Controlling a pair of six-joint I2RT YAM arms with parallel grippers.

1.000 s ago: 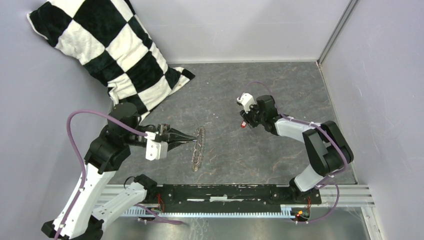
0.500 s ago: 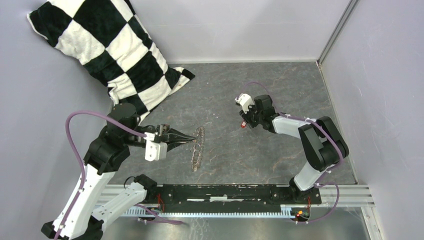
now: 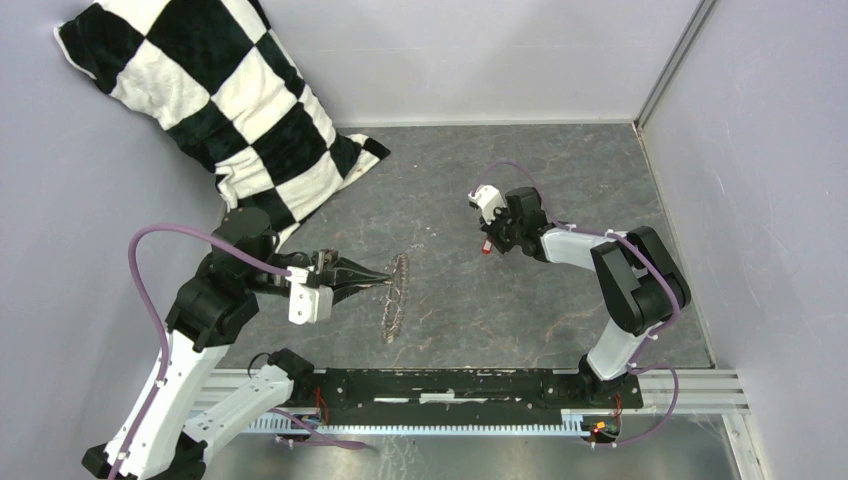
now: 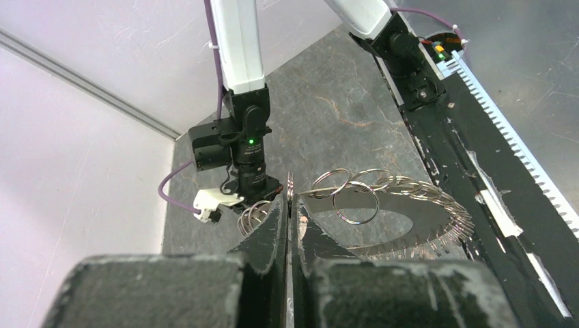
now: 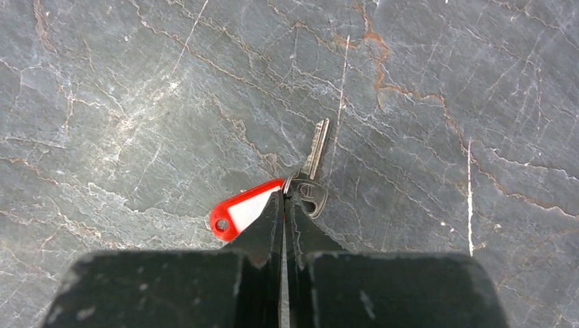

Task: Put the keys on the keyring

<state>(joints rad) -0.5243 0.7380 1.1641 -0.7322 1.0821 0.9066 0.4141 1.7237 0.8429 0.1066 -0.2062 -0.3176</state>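
Keys, grey veined tabletop, lilac walls

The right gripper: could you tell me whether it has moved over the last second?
No. The right gripper, shut on the keys, sits equally far from the checkered pillow; only its elbow swung leftward.

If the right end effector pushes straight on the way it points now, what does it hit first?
Most likely the grey tabletop. The right end effector is shut on the keys and points down at it, and nothing else shows ahead. How much gap remains is unclear.
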